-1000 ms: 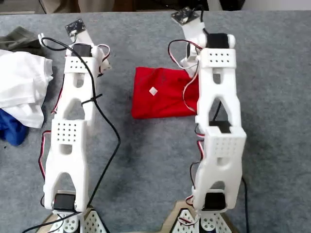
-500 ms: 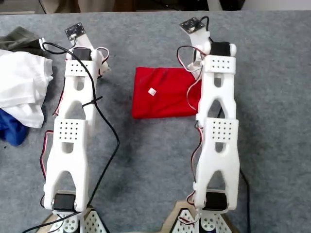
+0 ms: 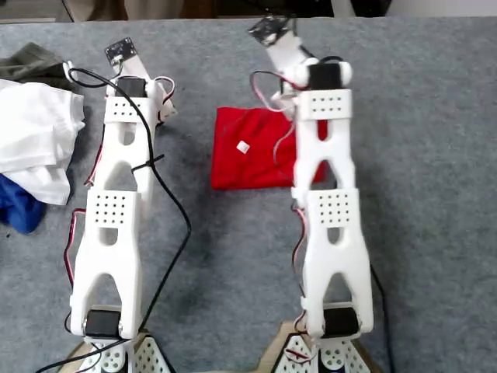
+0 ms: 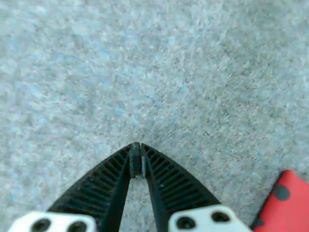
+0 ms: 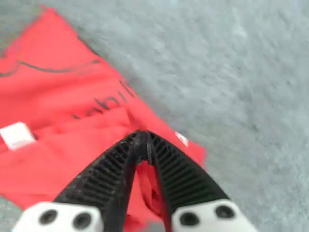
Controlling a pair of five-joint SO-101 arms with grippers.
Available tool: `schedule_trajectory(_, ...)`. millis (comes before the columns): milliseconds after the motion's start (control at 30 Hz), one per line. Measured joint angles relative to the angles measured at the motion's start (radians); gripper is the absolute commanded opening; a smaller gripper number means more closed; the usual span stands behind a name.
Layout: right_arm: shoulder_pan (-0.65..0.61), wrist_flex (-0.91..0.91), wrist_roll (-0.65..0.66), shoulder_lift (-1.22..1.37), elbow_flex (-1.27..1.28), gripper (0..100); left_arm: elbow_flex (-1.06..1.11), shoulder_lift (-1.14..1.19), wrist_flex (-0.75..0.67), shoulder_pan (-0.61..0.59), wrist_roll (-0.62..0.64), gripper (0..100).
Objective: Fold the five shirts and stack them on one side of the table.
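A folded red shirt (image 3: 248, 151) with a small white tag lies mid-table between my two arms. My right gripper (image 5: 141, 140) is shut, its tips low over the red shirt (image 5: 63, 111) near the cloth's edge; I cannot tell whether any fabric is pinched. The right arm (image 3: 322, 155) covers the shirt's right side. My left gripper (image 4: 136, 162) is shut with nothing in it, just above bare grey carpet. The left arm (image 3: 124, 155) stands left of the shirt. A crumpled white shirt (image 3: 35, 136), a blue one (image 3: 17, 203) and an olive one (image 3: 31, 58) lie at the table's left edge.
Grey carpet (image 3: 435, 155) covers the table, with open room to the right of the right arm and along the front. A black cable (image 3: 175, 202) trails from the left arm across the carpet. A red patch with dark dots (image 4: 285, 203) sits at the corner of the left wrist view.
The right arm has swung to the left, and its wrist now sits over the red shirt's upper right part. The shirt and the left arm have stayed put.
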Motion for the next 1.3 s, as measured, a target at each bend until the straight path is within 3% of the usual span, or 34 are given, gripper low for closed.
schedule_trajectory(333,-0.006,-0.020,0.020,0.000,0.092,0.5,0.000,0.000,0.000,0.000,0.000,2)
schedule_trajectory(533,-0.006,0.078,0.077,0.000,0.094,0.5,0.000,0.000,0.000,0.000,0.000,2)
schedule_trajectory(800,0.066,0.124,0.084,-0.006,0.121,0.5,0.000,0.000,0.000,0.000,0.000,2)
schedule_trajectory(1300,0.106,0.124,0.115,-0.367,0.707,0.5,0.000,0.000,0.000,0.000,0.000,2)
